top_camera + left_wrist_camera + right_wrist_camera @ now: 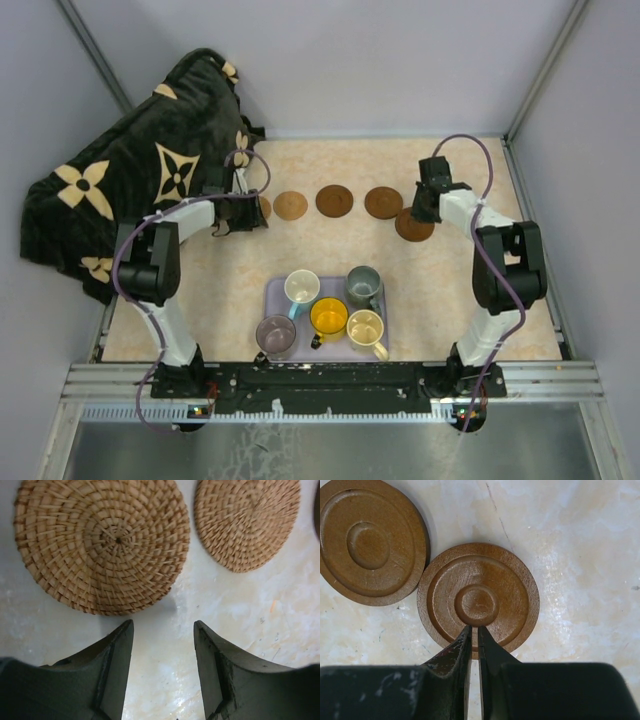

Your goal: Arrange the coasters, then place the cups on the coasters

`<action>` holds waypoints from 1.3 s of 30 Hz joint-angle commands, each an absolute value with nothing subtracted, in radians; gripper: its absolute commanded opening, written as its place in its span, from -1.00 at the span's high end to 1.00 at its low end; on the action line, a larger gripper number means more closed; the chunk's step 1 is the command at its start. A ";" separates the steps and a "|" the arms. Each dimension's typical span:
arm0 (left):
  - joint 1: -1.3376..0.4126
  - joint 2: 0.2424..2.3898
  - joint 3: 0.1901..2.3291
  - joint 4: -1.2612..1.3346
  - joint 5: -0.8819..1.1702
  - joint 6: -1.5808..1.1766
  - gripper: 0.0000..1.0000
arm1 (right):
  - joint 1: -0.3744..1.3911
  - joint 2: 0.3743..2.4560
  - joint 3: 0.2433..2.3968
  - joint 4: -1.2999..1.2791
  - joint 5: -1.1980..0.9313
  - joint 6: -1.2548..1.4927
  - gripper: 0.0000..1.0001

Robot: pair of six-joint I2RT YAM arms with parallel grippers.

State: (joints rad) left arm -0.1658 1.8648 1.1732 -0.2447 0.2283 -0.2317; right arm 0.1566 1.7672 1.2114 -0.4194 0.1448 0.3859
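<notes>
Watching the overhead view, I see five coasters in a loose row across the upper middle of the frame. Two light tan round woven coasters [291, 205] lie on the left and three dark brown round wooden coasters [334, 200] on the right, the rightmost sitting slightly below the line. The left gripper [250, 222] sits just beside the leftmost tan one and partly hides it from above. Its wrist view shows the jaws spread with only bare table between them. Both woven discs lie beyond the fingertips, near each other but apart.

The right gripper [420, 212] hangs at the rightmost brown coaster [479, 587]. In its wrist view the jaws are pressed almost together, leaving a thin slit, with the tips over the near part of that grooved disc. I cannot tell whether they touch it. A second brown disc lies just beside it at upper left.

At lower middle of the overhead frame, the rectangular lavender tray [332, 284] carries all five mugs:
- white mug with blue handle [301, 287]
- grey-green mug [363, 285]
- purple-grey mug [275, 333]
- yellow mug [328, 317]
- cream mug [366, 328]

A black plush blanket with cream flowers [130, 180] fills the upper left.
</notes>
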 commanded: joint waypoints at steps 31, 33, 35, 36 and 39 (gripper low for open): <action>-0.076 1.986 1.249 -0.244 0.246 -0.245 -0.16 | 0.005 2.047 1.376 -0.391 0.116 0.420 0.83; -0.076 1.986 1.249 -0.244 0.250 -0.245 -0.16 | -0.006 2.063 1.399 -0.396 0.117 0.420 0.82; -0.075 1.985 1.250 -0.244 0.254 -0.245 -0.16 | -0.015 2.076 1.424 -0.409 0.117 0.419 0.83; -0.076 1.985 1.250 -0.244 0.256 -0.245 -0.16 | -0.021 2.080 1.432 -0.412 0.120 0.419 0.82; -0.076 1.984 1.249 -0.244 0.262 -0.245 -0.16 | -0.033 2.084 1.449 -0.412 0.125 0.418 0.83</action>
State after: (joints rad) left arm -0.0830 1.9450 1.2488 -0.2058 0.2592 -0.2466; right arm 0.0013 2.0346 1.4288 -0.3645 0.0643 0.4305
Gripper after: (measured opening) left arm 0.581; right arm 0.087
